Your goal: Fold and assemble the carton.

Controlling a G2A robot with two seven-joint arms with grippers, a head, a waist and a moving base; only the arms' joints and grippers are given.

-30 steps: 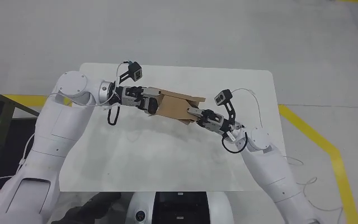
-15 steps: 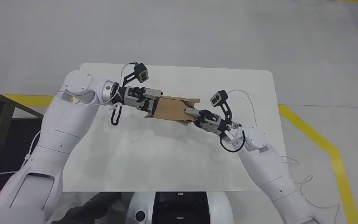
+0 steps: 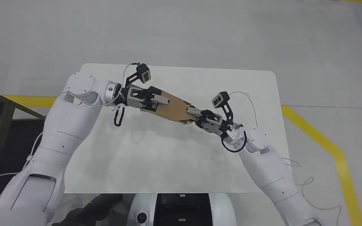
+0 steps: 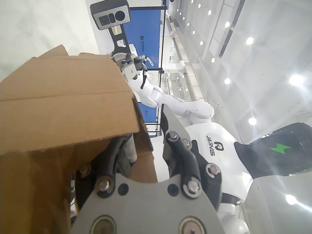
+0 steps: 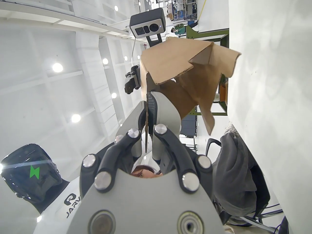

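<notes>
A brown cardboard carton (image 3: 174,107) hangs in the air over the white table (image 3: 169,164), stretched diagonally between my two grippers. My left gripper (image 3: 154,99) is closing on the carton's far-left end; in its wrist view one finger is inside the carton (image 4: 61,98) and the other finger (image 4: 174,132) outside, with a wall between them. My right gripper (image 3: 195,115) is shut on the near-right end, pinching a thin flap edge (image 5: 147,113) of the carton (image 5: 170,59). Loose flaps stick out at both ends.
The table's bare white top lies all around and under the carton. A yellow floor line (image 3: 322,135) runs past the table on the right. A dark frame edge (image 3: 14,107) sits off the table's left side.
The grippers have drawn closer together. The carton has turned from a boxy, level shape into a flatter one slanting from far left to near right.
</notes>
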